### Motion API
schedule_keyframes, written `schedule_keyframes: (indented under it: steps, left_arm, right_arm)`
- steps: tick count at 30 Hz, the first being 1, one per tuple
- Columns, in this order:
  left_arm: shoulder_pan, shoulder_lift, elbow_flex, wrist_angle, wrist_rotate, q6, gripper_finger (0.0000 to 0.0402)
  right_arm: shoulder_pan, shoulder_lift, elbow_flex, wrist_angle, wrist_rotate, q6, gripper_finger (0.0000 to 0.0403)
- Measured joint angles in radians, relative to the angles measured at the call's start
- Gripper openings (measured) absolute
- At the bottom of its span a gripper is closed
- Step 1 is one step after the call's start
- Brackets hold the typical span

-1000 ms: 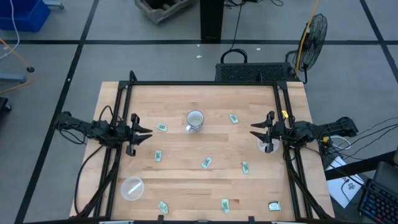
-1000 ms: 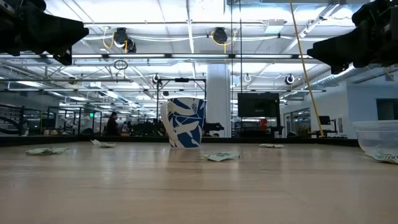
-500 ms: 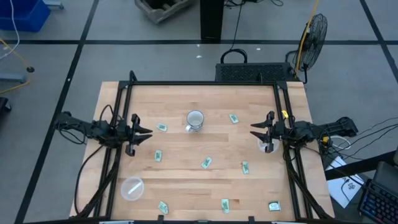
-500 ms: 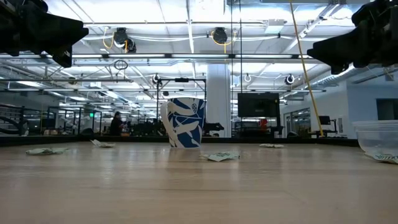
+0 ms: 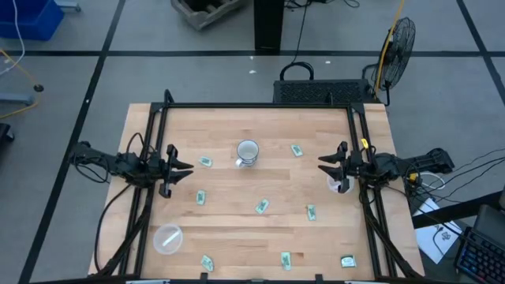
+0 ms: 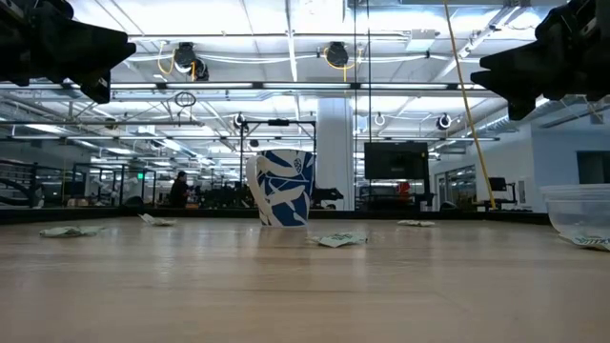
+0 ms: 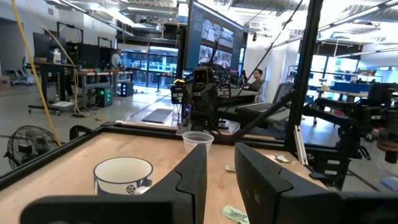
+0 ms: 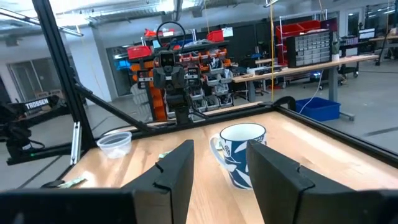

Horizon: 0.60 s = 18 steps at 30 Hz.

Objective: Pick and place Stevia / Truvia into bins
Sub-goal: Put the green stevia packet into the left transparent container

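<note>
Several pale green sachets lie flat and scattered on the wooden table, among them one (image 5: 206, 162) near my left gripper, one (image 5: 297, 150) right of the mug, one (image 5: 261, 206) mid-table and one (image 5: 285, 260) by the near edge. One clear bin (image 5: 167, 238) stands near the table's near-left corner. The other bin (image 5: 338, 184) stands under my right gripper (image 5: 323, 164). That gripper hovers open above the table's right side. My left gripper (image 5: 183, 168) hovers open at the left side. The two grippers point at each other.
A white mug with a blue pattern (image 5: 248, 151) stands at the table's middle toward the far edge, between the two grippers. A black frame (image 5: 260, 106) runs along the far, left and right sides. Bare wood lies between the scattered sachets.
My right gripper has shifted slightly. In the low view its fingertips appear a little lower than before. Nothing on the table has moved.
</note>
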Motion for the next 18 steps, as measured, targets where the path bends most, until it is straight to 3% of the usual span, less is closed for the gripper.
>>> schedule_keyframes:
  steps: [10, 13, 18]
  left_arm:
    - [0.000, 0.000, 0.000, 0.018, -0.036, -0.020, 0.0088]
    - [0.000, 0.000, 0.000, 0.039, -0.141, -0.104, 0.0088]
    - [0.000, 0.000, 0.000, 0.021, -0.421, -0.189, 0.0088]
  right_arm:
    - [0.000, 0.001, 0.000, 0.048, 0.027, -0.144, 0.0141]
    - [0.000, 0.002, 0.000, 0.045, 0.028, -0.122, 0.0141]
    - [0.000, 0.028, 0.000, 0.045, 0.028, -0.074, 0.0141]
